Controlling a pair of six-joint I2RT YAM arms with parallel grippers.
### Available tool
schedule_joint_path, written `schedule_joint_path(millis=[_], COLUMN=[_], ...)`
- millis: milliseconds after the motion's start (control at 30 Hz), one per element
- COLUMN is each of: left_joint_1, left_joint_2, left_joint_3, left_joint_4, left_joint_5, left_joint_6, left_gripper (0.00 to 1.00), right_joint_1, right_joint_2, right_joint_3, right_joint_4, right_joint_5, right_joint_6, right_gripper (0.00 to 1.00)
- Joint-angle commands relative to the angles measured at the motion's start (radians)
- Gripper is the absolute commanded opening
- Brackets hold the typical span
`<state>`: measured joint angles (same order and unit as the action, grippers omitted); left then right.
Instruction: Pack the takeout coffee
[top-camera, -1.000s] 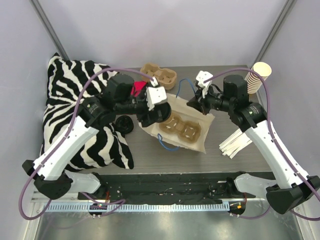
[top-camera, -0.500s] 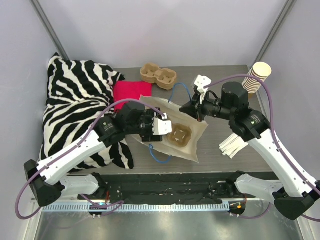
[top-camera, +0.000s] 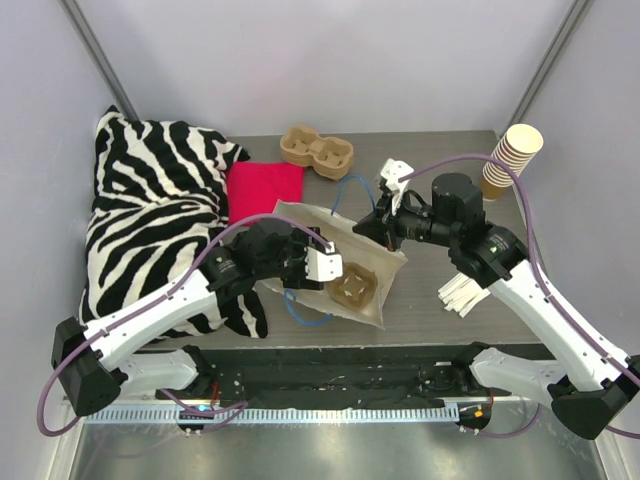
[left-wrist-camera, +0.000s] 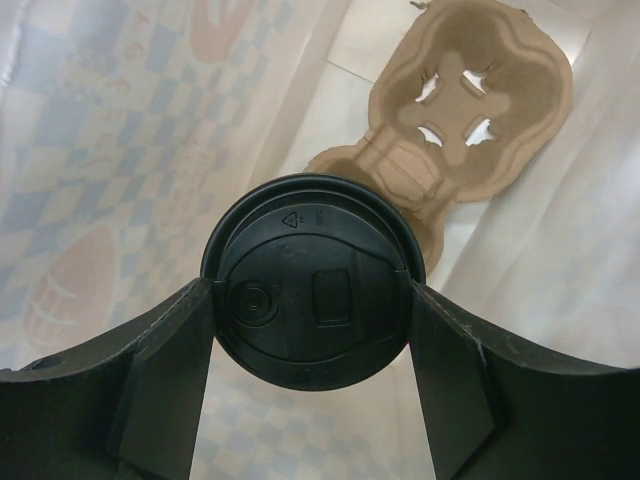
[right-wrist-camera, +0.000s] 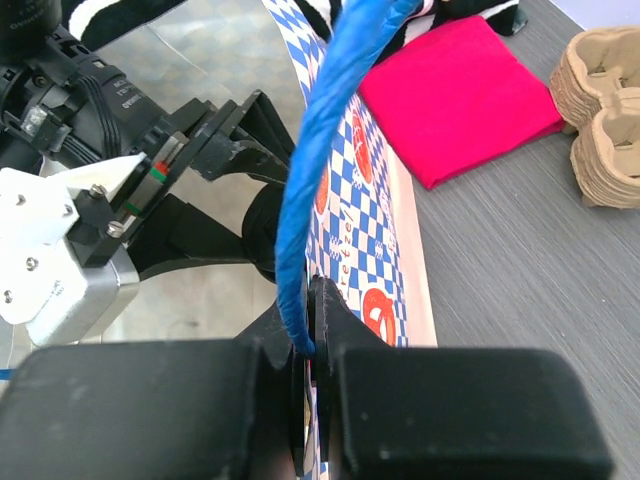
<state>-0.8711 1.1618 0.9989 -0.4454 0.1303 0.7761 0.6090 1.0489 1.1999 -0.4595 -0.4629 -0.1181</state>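
I see matt black plastic on the coffee lid (left-wrist-camera: 312, 295), rough brown pulp cardboard on the cup tray (left-wrist-camera: 470, 110), and smooth printed paper on the bag (left-wrist-camera: 110, 130).

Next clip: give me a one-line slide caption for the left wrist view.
Left gripper holds the black-lidded takeout coffee inside the printed paper bag, with the cardboard cup carrier just beyond.
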Motion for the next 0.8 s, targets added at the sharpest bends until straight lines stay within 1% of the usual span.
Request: schedule_joint_path(millis=[0,133,300,533,767], left_joint_1=[-0.005,-0.005,-0.003,-0.003,-0.003], left_joint_2=[-0.063,-0.056,-0.024,-0.011,-0.051], left_joint_3=[-0.026,-0.065,-0.075,-0.115,-0.12], left_joint_4=[0.051,0.075,0.117,0.131,0.131], left_joint_5=[0.008,0.003,-0.014,0.025,0.078], left_joint_6=[0.006,-0.02,-0.038,-0.046,-0.02], left_gripper=[0.02,0.02,0.0,0.0,0.0], right_joint_1=[0.017,0.024,0.031,0.032,0.032], right_joint_2=[-0.05,-0.056,-0.07,-0.075,-0.067], right_joint_3=[-0.026,-0.051,-0.074,-0.076,-0.085], right_joint_4=[0.11,0.122,0.137,0.14,0.151], right_joint_5=[0.038,0.026,0.03,0.03,0.04], right_joint_6=[0.021,0.028,0.037,0.038,0.04], right_gripper=[0.01,0.01,0.01,0.01,0.01])
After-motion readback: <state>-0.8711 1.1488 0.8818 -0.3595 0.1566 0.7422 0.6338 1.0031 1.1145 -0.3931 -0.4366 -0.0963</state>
